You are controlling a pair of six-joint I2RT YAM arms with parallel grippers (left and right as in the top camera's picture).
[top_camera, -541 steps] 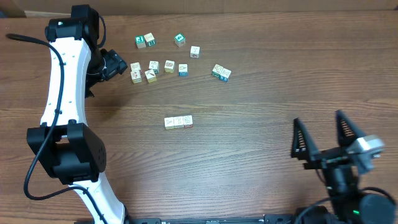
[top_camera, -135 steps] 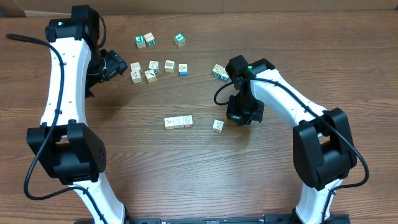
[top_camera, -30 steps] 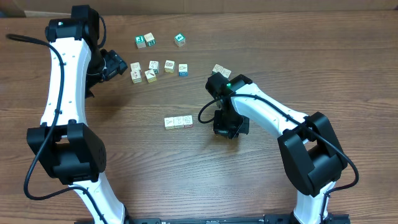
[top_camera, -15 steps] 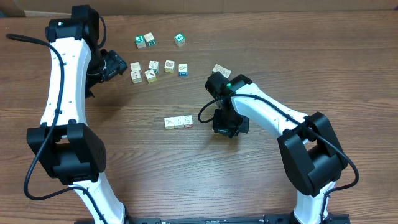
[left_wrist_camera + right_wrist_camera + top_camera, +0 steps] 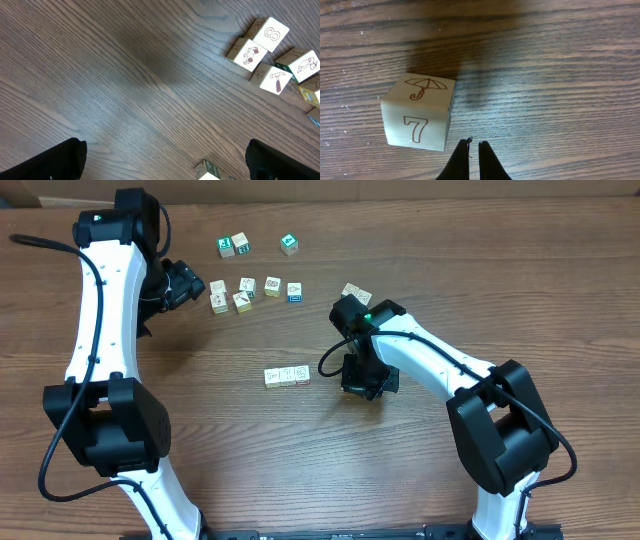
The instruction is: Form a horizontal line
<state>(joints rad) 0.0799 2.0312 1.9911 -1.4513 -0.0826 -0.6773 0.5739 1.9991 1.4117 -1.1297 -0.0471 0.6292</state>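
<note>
The horizontal line [image 5: 287, 376] is a row of three touching pale cubes near the table centre, its long axis running left to right. It lies to the robot's left of the right gripper [image 5: 362, 386], the nearer arm by far. That gripper is fully closed and holds nothing. In the wrist view its fingertips stand low over the wood just beside the cube marked 7 [image 5: 418, 119], which rests free. The overhead view hides this cube under the wrist. Judged from this, the cube must travel leftward along the row's axis. The left gripper [image 5: 188, 283] is parked wide open beside the scattered cubes [image 5: 247, 288].
</note>
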